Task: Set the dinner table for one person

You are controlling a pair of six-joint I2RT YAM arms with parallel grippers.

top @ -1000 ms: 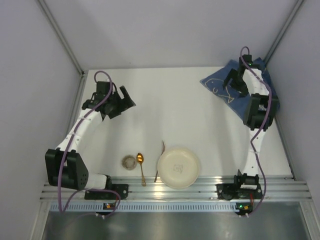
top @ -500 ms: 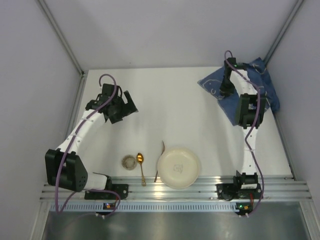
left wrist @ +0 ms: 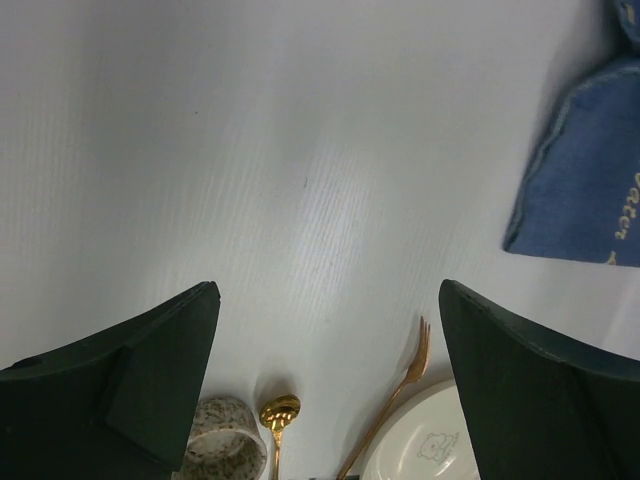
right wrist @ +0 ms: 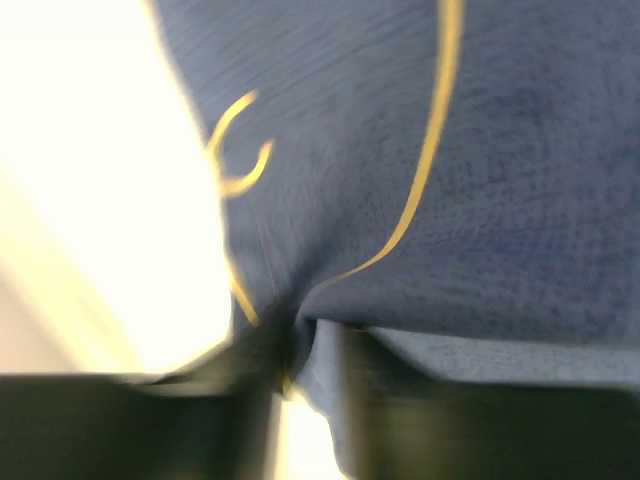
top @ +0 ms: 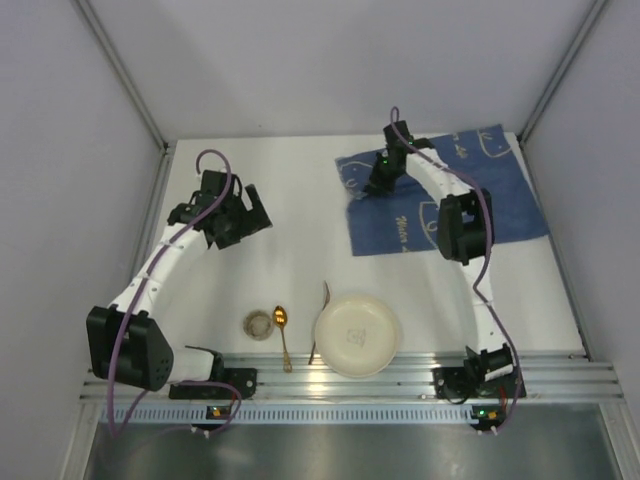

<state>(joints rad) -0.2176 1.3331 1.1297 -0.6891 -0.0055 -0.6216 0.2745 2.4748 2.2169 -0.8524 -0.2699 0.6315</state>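
The dinner table (top: 300,200) is a wide white top. A blue cloth (top: 500,190) with pale fish outlines lies spread flat at its back right. My right gripper (top: 380,185) is at the cloth's left edge, and in the right wrist view a fold of the cloth (right wrist: 500,150) is pinched between its jaws (right wrist: 300,350). My left gripper (top: 248,205) hangs open over bare table at the left, nothing between its fingers (left wrist: 328,300). A corner of the cloth (left wrist: 590,180) shows at the right of the left wrist view.
Near the front rail (top: 350,378) sit a cream plate (top: 357,335), a gold fork (top: 320,320) leaning on its left rim, a gold spoon (top: 282,330) and a speckled cup (top: 259,324). Grey walls close in both sides.
My right arm swung left with the cloth in its jaws, and the bunched cloth opened out flat toward the table's middle. The left arm barely moved.
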